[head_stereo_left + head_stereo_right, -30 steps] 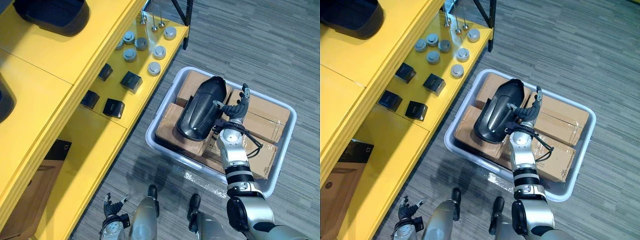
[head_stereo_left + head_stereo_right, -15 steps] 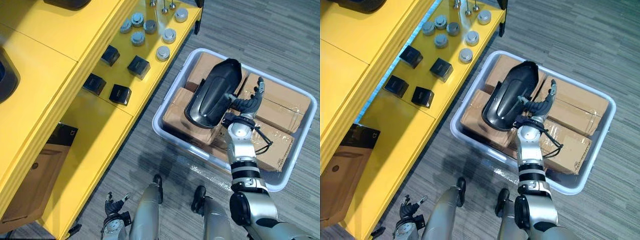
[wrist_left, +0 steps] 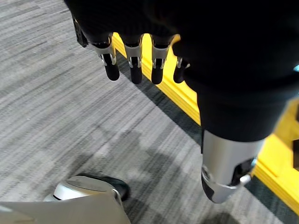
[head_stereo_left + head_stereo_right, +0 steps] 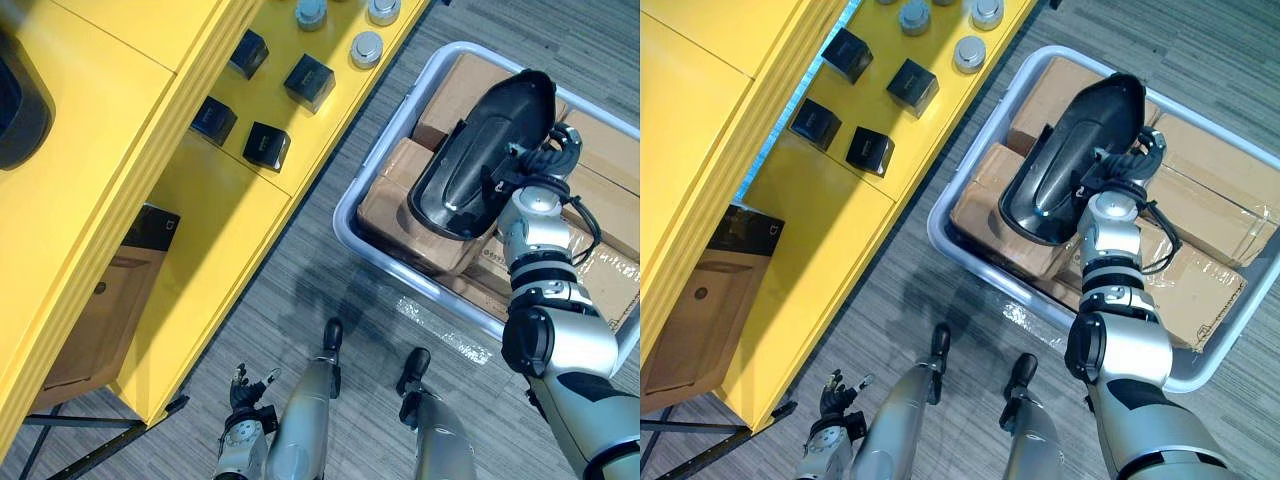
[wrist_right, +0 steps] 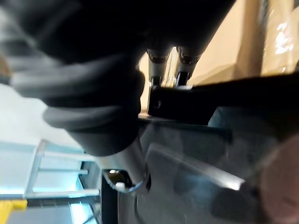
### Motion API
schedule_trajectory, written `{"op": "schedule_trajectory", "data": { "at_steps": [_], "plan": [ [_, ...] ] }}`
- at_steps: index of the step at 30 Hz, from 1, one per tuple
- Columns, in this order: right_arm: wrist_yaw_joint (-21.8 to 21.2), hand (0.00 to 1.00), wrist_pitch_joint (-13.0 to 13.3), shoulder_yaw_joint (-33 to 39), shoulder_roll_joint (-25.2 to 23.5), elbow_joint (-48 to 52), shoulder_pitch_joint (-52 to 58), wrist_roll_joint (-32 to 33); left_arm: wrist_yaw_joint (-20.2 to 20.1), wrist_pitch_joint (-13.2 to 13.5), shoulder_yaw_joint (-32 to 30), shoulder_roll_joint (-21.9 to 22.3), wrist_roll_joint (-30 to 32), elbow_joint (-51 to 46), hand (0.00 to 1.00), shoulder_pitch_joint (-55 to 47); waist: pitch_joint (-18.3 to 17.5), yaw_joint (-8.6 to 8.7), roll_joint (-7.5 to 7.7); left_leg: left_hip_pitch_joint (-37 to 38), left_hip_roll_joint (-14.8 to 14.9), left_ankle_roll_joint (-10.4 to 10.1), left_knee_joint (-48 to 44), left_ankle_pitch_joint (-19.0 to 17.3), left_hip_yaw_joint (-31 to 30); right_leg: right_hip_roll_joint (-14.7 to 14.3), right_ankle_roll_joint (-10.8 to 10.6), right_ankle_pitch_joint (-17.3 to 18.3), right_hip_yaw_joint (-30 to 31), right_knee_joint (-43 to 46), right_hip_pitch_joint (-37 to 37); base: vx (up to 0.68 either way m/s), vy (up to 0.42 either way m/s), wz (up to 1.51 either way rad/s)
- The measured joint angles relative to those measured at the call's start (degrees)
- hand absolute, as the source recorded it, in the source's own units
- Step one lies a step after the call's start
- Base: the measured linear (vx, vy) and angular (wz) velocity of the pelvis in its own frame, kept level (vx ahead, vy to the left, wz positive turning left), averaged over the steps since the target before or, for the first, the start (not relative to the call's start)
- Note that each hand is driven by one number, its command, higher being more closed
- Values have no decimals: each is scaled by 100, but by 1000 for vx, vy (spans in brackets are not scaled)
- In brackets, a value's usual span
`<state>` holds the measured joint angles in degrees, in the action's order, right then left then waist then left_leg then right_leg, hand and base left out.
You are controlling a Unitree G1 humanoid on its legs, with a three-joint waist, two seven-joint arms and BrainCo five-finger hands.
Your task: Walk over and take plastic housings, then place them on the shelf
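Housing (image 4: 470, 165): black, at 2 o'clock, over boxes (image 4: 395, 205) in tub (image 4: 345, 215).
Right hand (image 4: 545, 160): fingers curled round the housing's edge.
Left hand (image 3: 205, 60): 7 o'clock, fingers relaxed, empty.

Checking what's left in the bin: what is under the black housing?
Cardboard boxes, packed side by side in the grey tub; the black housing lies over them, the right robot hand curled on its edge. Anything beneath the boxes is covered.

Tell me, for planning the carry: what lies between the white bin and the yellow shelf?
Bare grey floor separates bin and shelf, in both eye views.
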<state>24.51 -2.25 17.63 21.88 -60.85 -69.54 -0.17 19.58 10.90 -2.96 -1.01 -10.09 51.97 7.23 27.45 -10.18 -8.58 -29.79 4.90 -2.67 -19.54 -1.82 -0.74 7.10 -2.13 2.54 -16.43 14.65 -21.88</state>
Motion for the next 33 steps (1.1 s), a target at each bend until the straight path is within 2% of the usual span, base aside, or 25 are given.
{"op": "schedule_trajectory", "data": {
  "at_steps": [7, 13, 18, 23, 26, 27, 31, 33],
  "plan": [
    [-383, 100, -317, -252, -313, -626, -303, -504, 0, -55, 11, 1, -117, 155, 0, 115, -6, -43, -10, 153, 14, 18, 228, 196, 52, -60, 50, -211, 20, -324, 163, -46, -18, -3],
    [-518, 100, -551, -179, -249, -851, -647, -1166, -54, -92, 23, -4, -235, 19, 0, 106, -6, 25, -9, 498, -1, 6, 619, 405, 94, -90, 66, -357, 33, -591, 421, -1, -13, -1],
    [-519, 100, -571, -68, -132, -824, -674, -1383, -125, -77, 173, -6, -446, -634, 0, 68, -6, 168, -9, 840, 11, -3, 812, 474, 117, -136, 76, -436, 35, -803, 756, 9, -28, -2],
    [-479, 100, -569, -102, -142, -706, -682, -1523, -138, 57, 264, 9, -464, -1614, 0, 64, -4, 318, -5, 1032, 58, -3, 858, 473, 289, -191, 70, -565, 190, -977, 912, -13, -4, -16],
    [-418, 100, -563, -324, -130, -648, -682, -1629, -142, 124, 460, 7, -498, -1893, 0, 61, -4, 356, -1, 1156, 87, -3, 897, 471, 400, -211, 74, -604, 300, -1013, 976, -24, 4, -17],
    [-405, 0, -557, -450, -133, -532, -682, -1644, -147, 144, 487, 23, -497, -2000, 0, 65, -3, 378, 1, 1160, 98, -3, 907, 471, 418, -225, 77, -625, 321, -1030, 971, -40, 3, -16],
    [-351, 0, -529, -711, -196, -469, -682, -1642, -147, 179, 502, 23, -506, -2139, 0, 66, 3, 454, 18, 1158, 129, -3, 929, 472, 467, -274, 80, -678, 364, -1101, 961, -33, -3, -9],
    [-338, 0, -517, -774, -486, -242, -612, -1636, -124, 192, 494, 21, -562, -2156, 0, 66, 9, 474, 70, 1134, 170, -4, 935, 470, 593, -302, 84, -719, 495, -1125, 875, -14, 5, -25]
  ]
}}
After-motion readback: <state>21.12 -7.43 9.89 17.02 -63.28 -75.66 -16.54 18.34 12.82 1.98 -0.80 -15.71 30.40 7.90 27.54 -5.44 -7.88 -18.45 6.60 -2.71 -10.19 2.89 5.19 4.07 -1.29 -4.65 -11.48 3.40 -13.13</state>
